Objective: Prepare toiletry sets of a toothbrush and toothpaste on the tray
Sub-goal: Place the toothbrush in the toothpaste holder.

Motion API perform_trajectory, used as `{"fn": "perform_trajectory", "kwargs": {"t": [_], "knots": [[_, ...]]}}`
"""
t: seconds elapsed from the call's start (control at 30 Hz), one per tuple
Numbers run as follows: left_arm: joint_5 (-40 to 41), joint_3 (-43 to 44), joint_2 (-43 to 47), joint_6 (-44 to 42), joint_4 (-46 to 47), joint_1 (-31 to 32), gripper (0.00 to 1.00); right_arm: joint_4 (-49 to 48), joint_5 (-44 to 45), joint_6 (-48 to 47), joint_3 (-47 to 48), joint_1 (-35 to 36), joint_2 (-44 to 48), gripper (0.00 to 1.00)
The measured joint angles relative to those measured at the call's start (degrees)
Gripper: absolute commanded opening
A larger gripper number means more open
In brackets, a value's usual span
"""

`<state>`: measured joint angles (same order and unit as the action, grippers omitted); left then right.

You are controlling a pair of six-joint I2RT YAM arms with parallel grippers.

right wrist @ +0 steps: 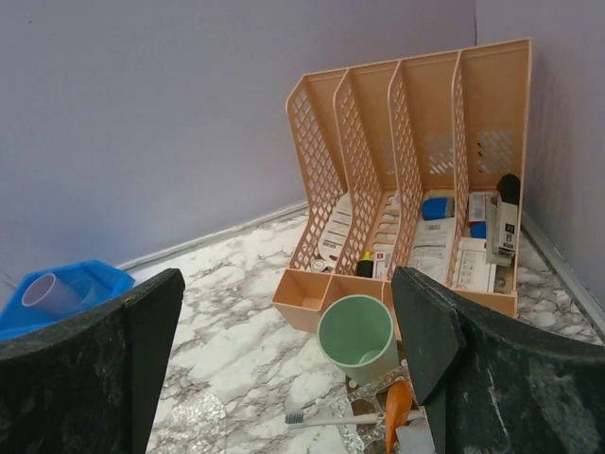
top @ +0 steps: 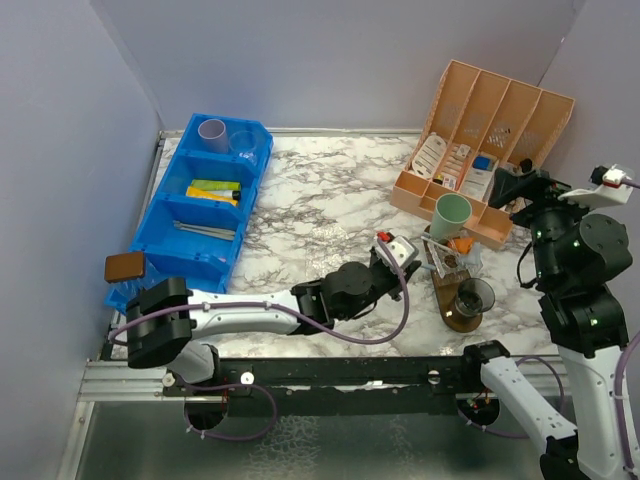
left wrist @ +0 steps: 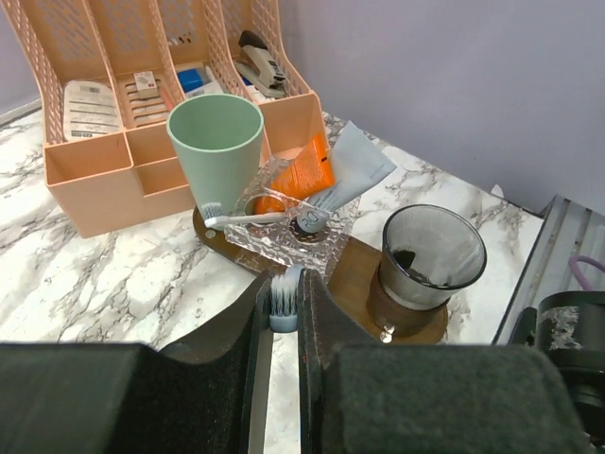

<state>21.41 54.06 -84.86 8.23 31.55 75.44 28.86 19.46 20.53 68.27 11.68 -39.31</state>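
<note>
- The left tool is clamped on a toothbrush, low in the centre of the left wrist view, at the near edge of the tray.
- A green cup stands on the tray's left end and a dark cup on its right.
- The right tool is wide apart, holding nothing.

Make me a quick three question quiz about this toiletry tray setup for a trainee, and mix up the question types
1. True or false: the right gripper stands open with nothing between its fingers.
2. What is the left gripper shut on? A) a toothbrush B) a spoon C) a sponge
3. Fill in: the smoky dark cup stands upright on the wooden ___.

Key:
1. True.
2. A. The toothbrush shows its bristle head between the fingers.
3. The tray.
</note>
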Motion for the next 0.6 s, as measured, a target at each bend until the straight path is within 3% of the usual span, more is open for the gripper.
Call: {"fn": "perform_trajectory", "kwargs": {"t": [0.6], "knots": [[0.07,8.02,-7.82,-3.28,3.58,0.00,0.00,0.50,2.56,-2.36,-2.58,0.76,1.81,0.93]]}}
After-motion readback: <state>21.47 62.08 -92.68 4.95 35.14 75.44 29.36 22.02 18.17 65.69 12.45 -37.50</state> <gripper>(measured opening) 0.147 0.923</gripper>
